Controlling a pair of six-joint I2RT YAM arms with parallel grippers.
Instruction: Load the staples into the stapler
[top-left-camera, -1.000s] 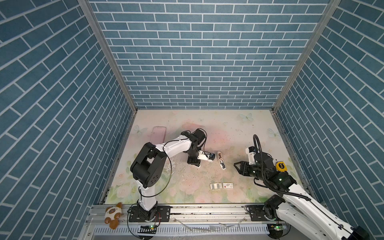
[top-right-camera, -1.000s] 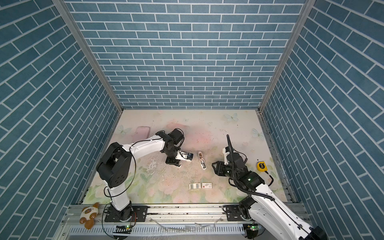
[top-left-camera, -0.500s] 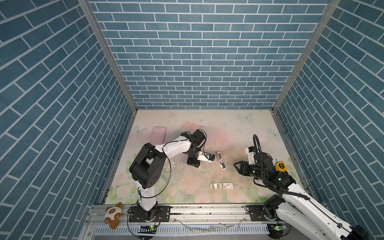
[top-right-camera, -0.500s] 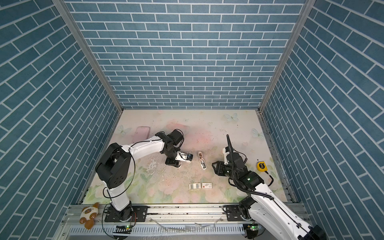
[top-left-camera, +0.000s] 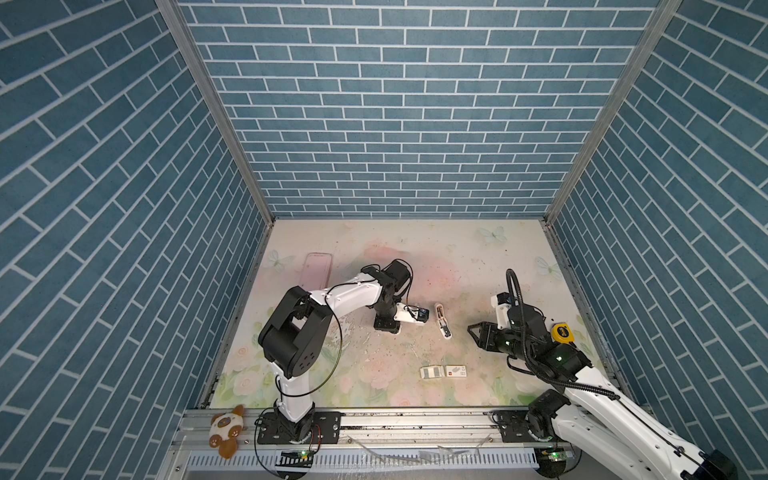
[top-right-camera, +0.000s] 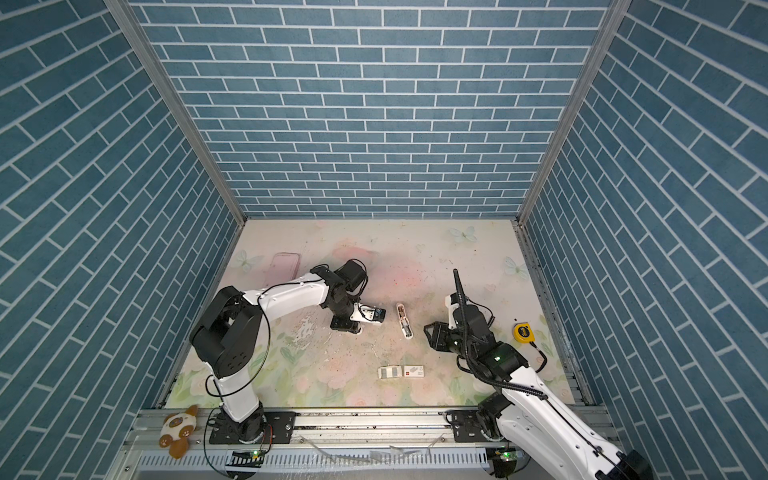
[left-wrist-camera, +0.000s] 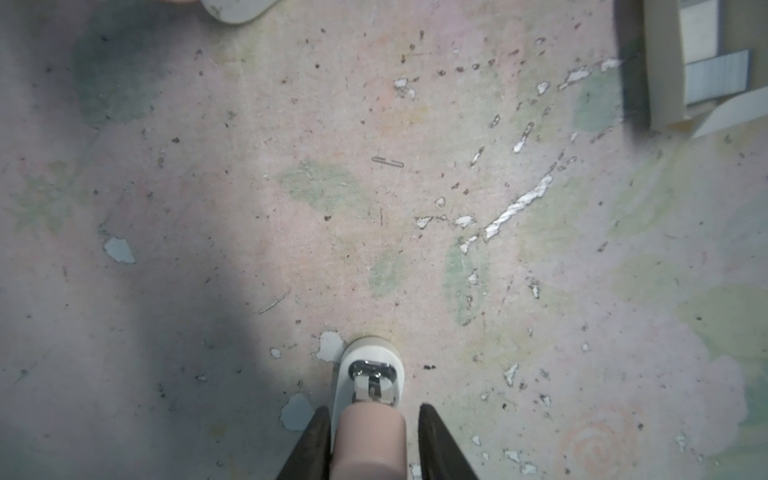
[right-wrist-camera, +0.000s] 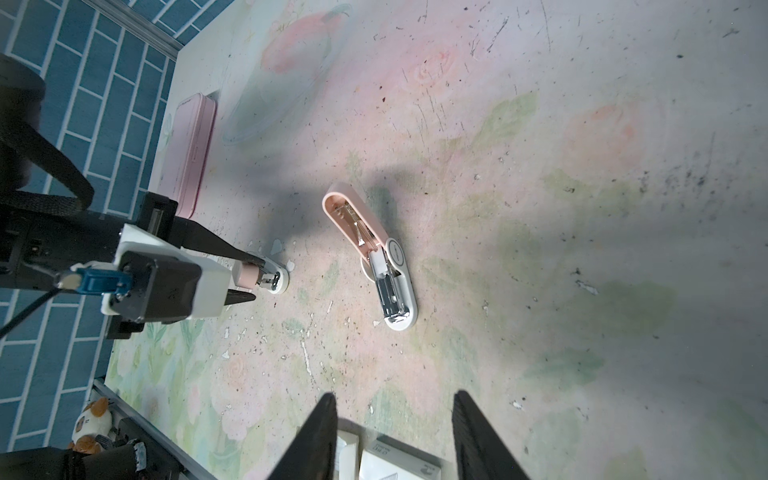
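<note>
Between the left gripper's (left-wrist-camera: 372, 432) jaws, a closed pink stapler (left-wrist-camera: 371, 419)

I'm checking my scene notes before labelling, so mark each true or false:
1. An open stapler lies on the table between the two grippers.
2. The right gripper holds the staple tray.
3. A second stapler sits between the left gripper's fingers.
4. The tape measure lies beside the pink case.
1. True: the open stapler lies flat between them.
2. False: the right gripper is open and empty; the tray lies on the table.
3. True: the second stapler is at the left gripper.
4. False: the tape measure is by the right arm, and the pink case is far left.
</note>
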